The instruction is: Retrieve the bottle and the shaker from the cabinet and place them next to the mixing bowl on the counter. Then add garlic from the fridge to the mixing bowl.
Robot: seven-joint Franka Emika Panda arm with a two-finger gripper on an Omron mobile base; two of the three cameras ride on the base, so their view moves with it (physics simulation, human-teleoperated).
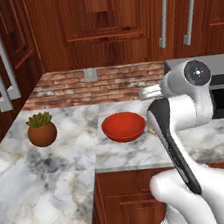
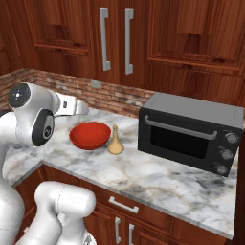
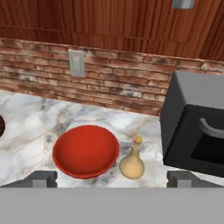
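Observation:
The glossy red mixing bowl (image 3: 85,151) sits on the white marble counter (image 3: 30,127), below a brick back wall. The tan bottle (image 3: 132,162) stands upright just to the bowl's right, close to its rim but apart from it. The same bowl (image 2: 90,135) and bottle (image 2: 115,142) show in the right base view, and the bowl (image 1: 123,126) again in the left base view. My gripper (image 3: 111,180) hovers above and in front of them, open, with its two dark fingertips (image 3: 41,178) wide apart and nothing between them. The shaker, garlic and fridge are out of view.
A black microwave (image 2: 191,131) stands on the counter right of the bottle. A round brown pot with a green plant (image 1: 41,130) sits left of the bowl. Wooden cabinet doors with silver bar handles (image 2: 116,40) hang above. A wall socket (image 3: 76,62) is set in the brick.

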